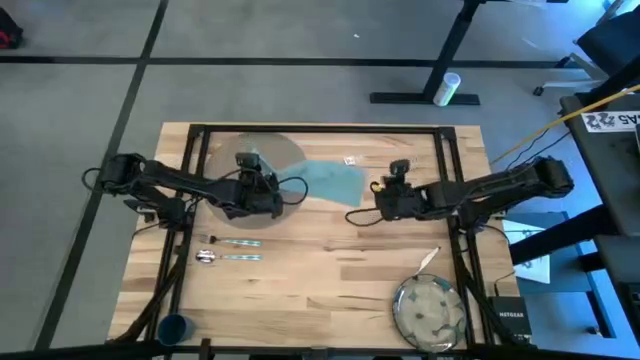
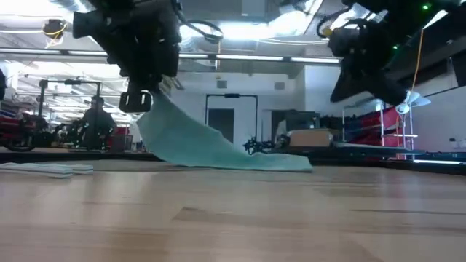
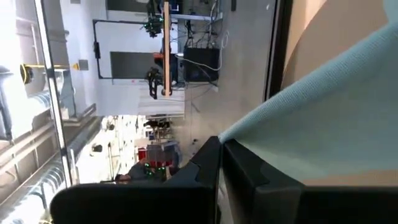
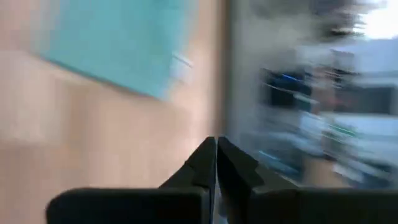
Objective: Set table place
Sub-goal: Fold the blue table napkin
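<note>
The teal napkin (image 1: 330,180) lies partly on the table (image 1: 330,270), to the right of the round grey placemat (image 1: 240,150). My left gripper (image 1: 283,190) is over the placemat's right edge, raised and shut on the napkin's left end. In the low view the napkin (image 2: 196,142) slants from that gripper (image 2: 138,100) down to the tabletop. My right gripper (image 4: 216,155) is shut with nothing in it. It hovers just right of the napkin (image 4: 118,43), above the table. My left gripper pinches the napkin's left end at a corner (image 3: 231,135) between its two fingertips. That end is lifted clear. The cloth runs down at a slant from the fingers, and its far right end (image 2: 287,164) lies flat on the table.
Two pieces of cutlery (image 1: 230,249) lie near the table's left side, also seen in the low view (image 2: 44,169). A speckled plate (image 1: 430,310) sits at the near right with another piece of cutlery (image 1: 428,260) beside it. A dark-blue cup (image 1: 175,328) stands at the near left corner.
</note>
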Motion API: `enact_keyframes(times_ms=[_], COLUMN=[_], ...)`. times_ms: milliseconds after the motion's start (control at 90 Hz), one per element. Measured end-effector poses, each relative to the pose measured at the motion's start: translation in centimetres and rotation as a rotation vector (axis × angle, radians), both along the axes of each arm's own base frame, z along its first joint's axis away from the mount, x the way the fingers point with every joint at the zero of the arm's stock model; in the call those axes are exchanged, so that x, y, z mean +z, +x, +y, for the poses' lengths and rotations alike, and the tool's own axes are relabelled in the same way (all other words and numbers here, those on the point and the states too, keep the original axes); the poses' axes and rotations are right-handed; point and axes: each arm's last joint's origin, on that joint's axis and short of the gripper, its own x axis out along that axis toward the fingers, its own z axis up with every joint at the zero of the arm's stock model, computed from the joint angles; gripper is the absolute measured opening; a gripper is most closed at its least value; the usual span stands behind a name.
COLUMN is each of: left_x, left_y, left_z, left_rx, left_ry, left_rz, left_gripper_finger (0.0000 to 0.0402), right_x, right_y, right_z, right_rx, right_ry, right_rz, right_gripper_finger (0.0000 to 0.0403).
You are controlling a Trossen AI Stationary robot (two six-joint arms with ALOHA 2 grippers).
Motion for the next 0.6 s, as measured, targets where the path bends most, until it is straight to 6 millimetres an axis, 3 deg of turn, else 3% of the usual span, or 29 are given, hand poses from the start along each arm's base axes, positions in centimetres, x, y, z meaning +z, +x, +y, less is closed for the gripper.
enact_keyframes(times_ms=[89, 256, 600], left_x=[-0.1, -0.1, -0.2], left_y=[0.0, 0.0, 0.0], left_z=[0.1, 0.2, 0.8], left_rx=[0.000, 0.001, 0.013], left_ry=[-0.029, -0.050, -0.080], left_rz=[-0.013, -0.032, -0.031], left_gripper_finger=[0.0000, 0.0000, 0.0000], right_x=[-0.1, -0.8, -5.4], right_y=[0.8, 2.2, 4.4], right_z=[-0.5, -2.3, -7.9], right_rx=[0.061, 0.114, 0.023], right_ry=[0.157, 0.289, 0.406], right_rz=[-0.054, -0.082, -0.052], right_gripper_finger=[0.0009, 0.0055, 0.0153])
